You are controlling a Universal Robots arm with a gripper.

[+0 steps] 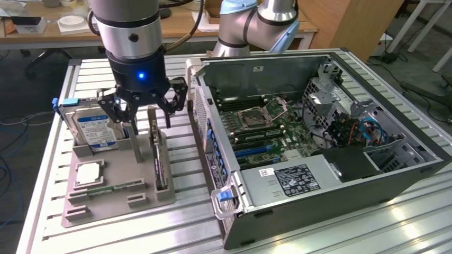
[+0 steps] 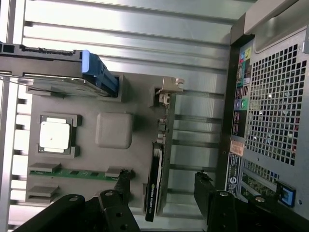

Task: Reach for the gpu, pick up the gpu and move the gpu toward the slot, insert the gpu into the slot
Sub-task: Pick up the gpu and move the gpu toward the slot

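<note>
The gpu (image 1: 160,165) stands on edge in a grey holder tray (image 1: 116,205) on the exterior view's left, a thin dark card with a silver end bracket (image 2: 169,88). In the wrist view the gpu (image 2: 154,186) shows edge-on with its black cooler. My gripper (image 1: 152,138) hangs just above it, open, with one finger on each side of the card and not touching it. Both black fingers (image 2: 122,182) straddle the card in the wrist view, around my gripper (image 2: 162,186). The blue expansion slot (image 1: 255,152) lies on the motherboard inside the open computer case (image 1: 310,185).
The tray also holds a blue-labelled hard drive (image 1: 95,129), a square silver processor chip (image 1: 88,173) and a green memory stick (image 1: 113,188). The case's perforated rear wall (image 2: 275,111) stands close beside the tray. A second arm (image 1: 247,24) stands behind the case.
</note>
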